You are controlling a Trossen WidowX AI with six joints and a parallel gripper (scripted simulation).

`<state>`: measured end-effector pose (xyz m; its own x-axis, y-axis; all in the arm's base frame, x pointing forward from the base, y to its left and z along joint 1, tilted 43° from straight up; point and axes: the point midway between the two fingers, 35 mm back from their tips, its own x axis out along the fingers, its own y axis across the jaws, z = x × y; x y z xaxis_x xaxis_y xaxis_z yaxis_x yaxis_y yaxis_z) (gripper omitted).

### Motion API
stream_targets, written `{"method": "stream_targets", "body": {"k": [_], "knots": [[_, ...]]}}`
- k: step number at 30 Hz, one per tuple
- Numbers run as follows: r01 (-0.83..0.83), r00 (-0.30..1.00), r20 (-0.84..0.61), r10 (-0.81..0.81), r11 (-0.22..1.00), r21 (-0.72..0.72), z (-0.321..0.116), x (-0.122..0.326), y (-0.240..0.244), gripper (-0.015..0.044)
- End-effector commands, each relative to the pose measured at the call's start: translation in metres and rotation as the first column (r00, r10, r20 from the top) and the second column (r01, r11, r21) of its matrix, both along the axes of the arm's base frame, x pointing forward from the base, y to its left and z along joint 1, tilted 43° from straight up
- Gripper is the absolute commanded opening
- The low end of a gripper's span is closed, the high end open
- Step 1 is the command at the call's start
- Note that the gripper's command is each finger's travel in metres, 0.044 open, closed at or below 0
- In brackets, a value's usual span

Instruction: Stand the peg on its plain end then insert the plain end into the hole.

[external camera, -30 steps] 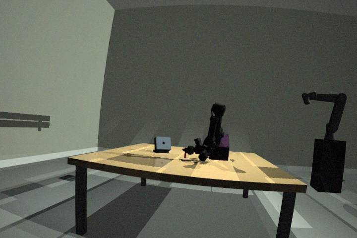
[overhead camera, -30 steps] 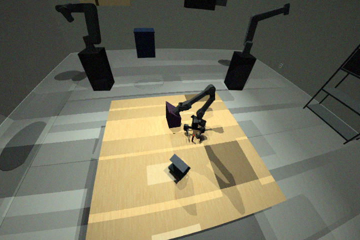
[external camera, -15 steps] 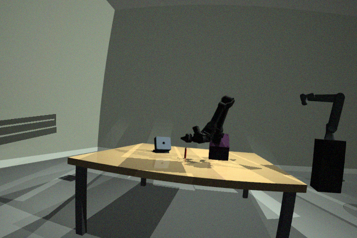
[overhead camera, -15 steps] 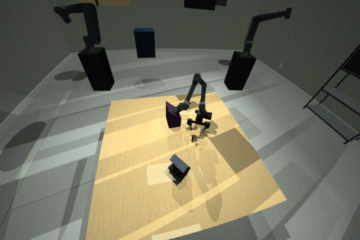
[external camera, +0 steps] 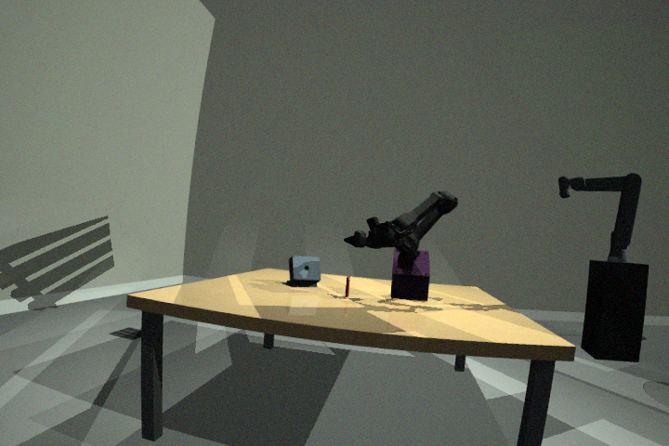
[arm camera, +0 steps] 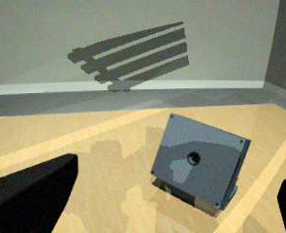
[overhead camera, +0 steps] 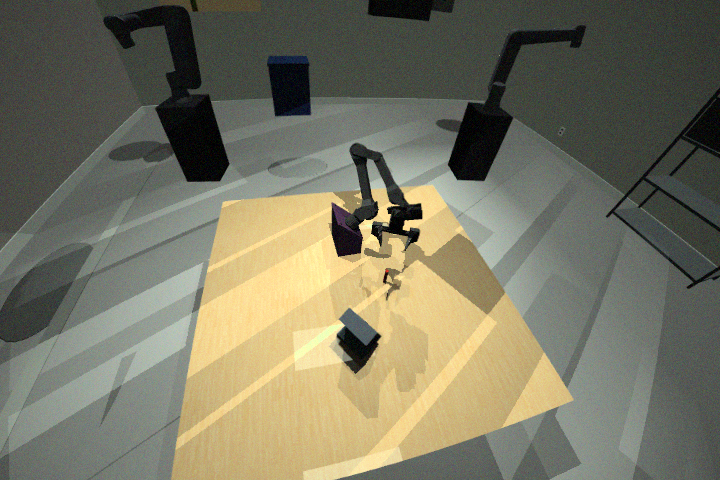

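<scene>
The red peg [overhead camera: 386,276] [external camera: 347,287] stands upright on the table [overhead camera: 247,350] [external camera: 198,300], touched by nothing. Its white band is too small to make out, and the peg is out of the wrist view. My gripper [overhead camera: 395,246] [external camera: 347,240] [arm camera: 181,179] is wide open and empty, raised above the table and back from the peg on the arm's base side. The blue-grey sloped panel [overhead camera: 361,327] [external camera: 297,270] [arm camera: 215,170] stands beyond the peg. Its hole [external camera: 306,268] [arm camera: 194,158] is dark and empty, near the middle of the face.
A purple block [overhead camera: 346,237] [external camera: 410,284] stands under the base of my arm. Two other arms stand on black pedestals [overhead camera: 194,138] [overhead camera: 480,141] off the table. A blue cabinet [overhead camera: 290,87] and a dark shelf rack [overhead camera: 672,226] stand on the floor away from the table.
</scene>
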<state>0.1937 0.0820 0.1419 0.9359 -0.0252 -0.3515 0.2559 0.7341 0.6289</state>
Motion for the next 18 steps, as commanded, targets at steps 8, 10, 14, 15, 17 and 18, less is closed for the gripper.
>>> {"method": "stream_targets", "body": {"k": [8, 10, 14, 15, 17, 18], "knots": [[-0.151, 0.965, -0.237, 0.112, 0.977, -0.153, -0.023, 0.004, 0.008, 0.0440], [-0.188, 0.947, -0.293, 0.133, 0.967, -0.171, -0.028, 0.005, 0.010, 0.0440], [-0.265, 0.899, -0.404, 0.171, 0.946, -0.188, -0.038, 0.005, 0.013, 0.0440], [-0.284, 0.884, -0.431, 0.181, 0.940, -0.188, -0.041, 0.005, 0.014, 0.0440], [-0.321, 0.853, -0.483, 0.199, 0.929, -0.184, -0.046, 0.005, 0.016, 0.0440], [-0.341, 0.835, -0.509, 0.209, 0.923, -0.180, -0.048, 0.004, 0.016, 0.0440]]}}
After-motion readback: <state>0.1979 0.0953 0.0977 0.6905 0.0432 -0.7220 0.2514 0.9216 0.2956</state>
